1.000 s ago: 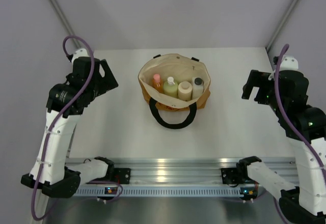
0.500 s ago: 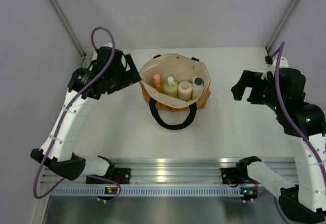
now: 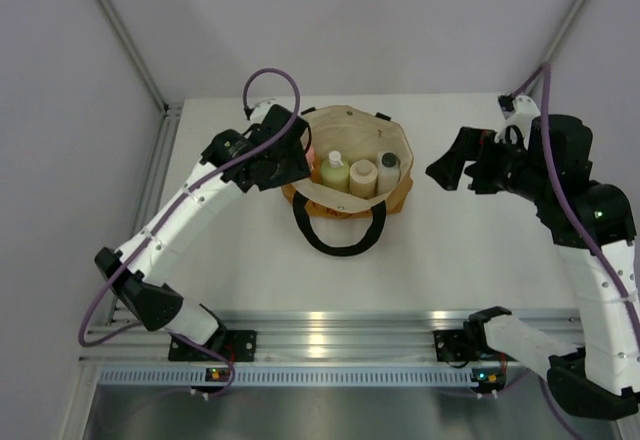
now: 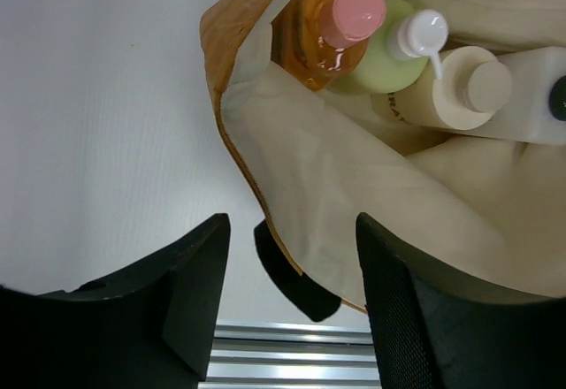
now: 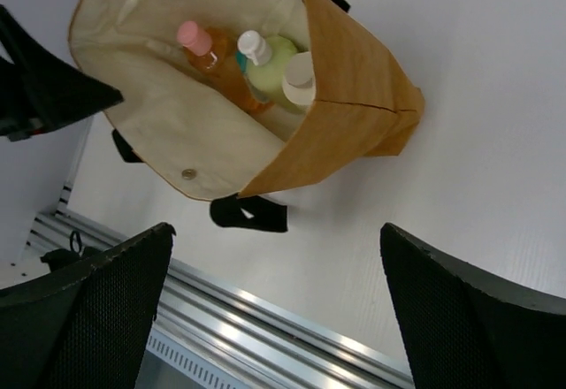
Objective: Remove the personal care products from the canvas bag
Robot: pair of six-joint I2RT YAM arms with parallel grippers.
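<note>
Four bottles (image 4: pixel 380 57) in one bag (image 4: pixel 354 194); clear bottle (image 4: pixel 531 97) cut off at edge; left hand (image 4: pixel 290 230), right hand (image 5: pixel 276 230) both released.

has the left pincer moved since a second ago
Yes. The left pincer swung rightward in the overhead view, from well left of the canvas bag to a spot over the bag's left rim, jaws apart.

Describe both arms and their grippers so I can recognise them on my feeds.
The left arm and right arm are built of white tubular links joined by black joint housings. A purple cable loops along each arm. The left gripper and right gripper each have two broad black fingers. The right gripper's fingers show a fine grid texture.
</note>
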